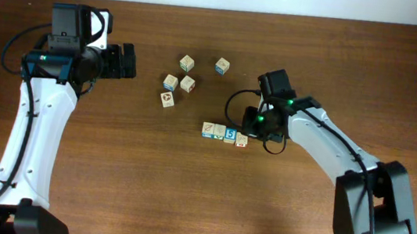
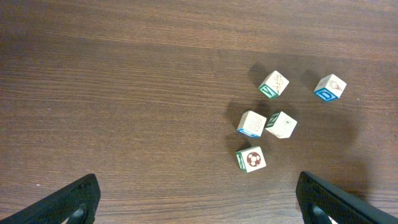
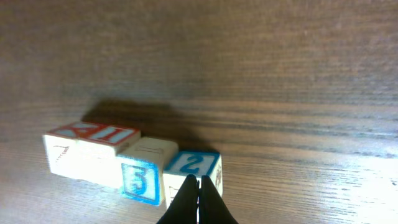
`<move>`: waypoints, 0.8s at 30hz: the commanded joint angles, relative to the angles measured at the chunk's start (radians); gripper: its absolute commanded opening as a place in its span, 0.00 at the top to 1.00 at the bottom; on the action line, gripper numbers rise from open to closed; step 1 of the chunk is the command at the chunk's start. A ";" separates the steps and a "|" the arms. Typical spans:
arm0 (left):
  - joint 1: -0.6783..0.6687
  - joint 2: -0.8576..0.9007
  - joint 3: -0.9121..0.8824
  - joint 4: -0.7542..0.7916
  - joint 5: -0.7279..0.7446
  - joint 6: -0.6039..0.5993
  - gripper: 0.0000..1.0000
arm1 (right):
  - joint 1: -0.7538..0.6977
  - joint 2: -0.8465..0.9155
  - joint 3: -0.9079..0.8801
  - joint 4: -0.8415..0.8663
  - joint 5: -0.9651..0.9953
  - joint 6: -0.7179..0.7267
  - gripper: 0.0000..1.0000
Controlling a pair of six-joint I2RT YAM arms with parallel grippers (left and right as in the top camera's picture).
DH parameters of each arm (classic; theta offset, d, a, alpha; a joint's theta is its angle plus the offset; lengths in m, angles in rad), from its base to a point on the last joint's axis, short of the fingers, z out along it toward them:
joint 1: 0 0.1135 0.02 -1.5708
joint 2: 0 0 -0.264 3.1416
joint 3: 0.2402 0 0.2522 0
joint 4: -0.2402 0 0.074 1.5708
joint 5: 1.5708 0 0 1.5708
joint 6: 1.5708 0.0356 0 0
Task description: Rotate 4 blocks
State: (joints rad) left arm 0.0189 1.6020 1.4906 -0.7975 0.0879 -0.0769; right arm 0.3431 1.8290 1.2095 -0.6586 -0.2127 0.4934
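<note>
- Blocks (image 1: 230, 134) are sitting in a short row mid-table, with five loose cubes (image 1: 188, 84) lying scattered nearby, apart from it.
- Right gripper (image 3: 199, 198) is hanging pinched tight, holding nothing, at the blue 2 block (image 3: 193, 165); contact is unclear.
- Left gripper (image 1: 128, 61) is gaping wide, its wrist view showing only the loose cubes on the table (image 2: 124, 93).
- Right wrist view is showing the row's bottom edge.

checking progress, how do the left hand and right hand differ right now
The left hand is open; the right hand is shut. The left hand hovers apart from the loose blocks; the right hand's tips sit at the blue 2 block. Both are black.
</note>
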 commanded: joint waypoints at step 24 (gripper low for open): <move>-0.003 0.002 0.017 0.002 -0.006 -0.013 0.01 | 0.154 0.061 -0.013 -0.011 0.109 0.165 0.76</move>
State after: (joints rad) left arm 0.0189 1.6020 1.4906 -0.7971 0.0879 -0.0769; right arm 0.5098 1.8828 1.2011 -0.6777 -0.1131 0.6582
